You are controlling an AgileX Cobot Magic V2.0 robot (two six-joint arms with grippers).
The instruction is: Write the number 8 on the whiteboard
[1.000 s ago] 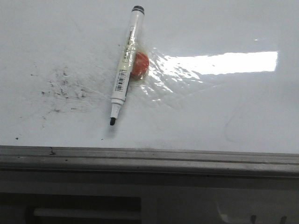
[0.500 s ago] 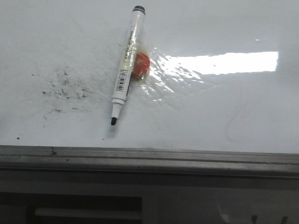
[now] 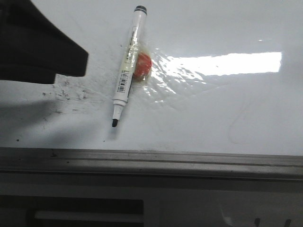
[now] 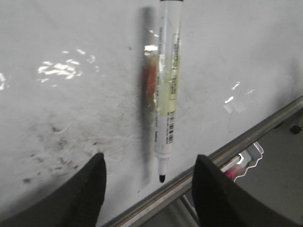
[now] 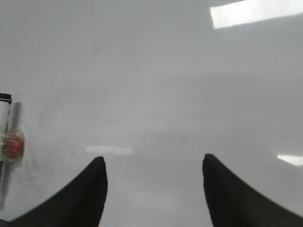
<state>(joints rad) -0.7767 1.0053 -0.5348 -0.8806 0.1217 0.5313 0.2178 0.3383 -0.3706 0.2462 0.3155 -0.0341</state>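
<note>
The whiteboard (image 3: pixel 227 109) fills the front view, glossy white. On it lies a white marker (image 3: pixel 127 66) with its black tip uncapped and pointing at the near edge rail (image 3: pixel 151 161). The number 8 is out of view. My left gripper (image 3: pixel 42 47) shows as a dark shape at the upper left. In the left wrist view it (image 4: pixel 149 158) is open above the board, its fingers either side of the marker's (image 4: pixel 169 80) tip end without touching it. My right gripper (image 5: pixel 152 158) is open over bare board, the marker (image 5: pixel 4 123) far off to one side.
A small red object (image 3: pixel 142 65) is taped to the marker's barrel under clear tape. Black smudge specks (image 3: pixel 66 90) lie beside the marker. Below the rail is a grey frame, with a pink item (image 4: pixel 232 172) under it in the left wrist view.
My left gripper has come into the front view at the upper left, casting a shadow over the smudged area. The marker has not moved.
</note>
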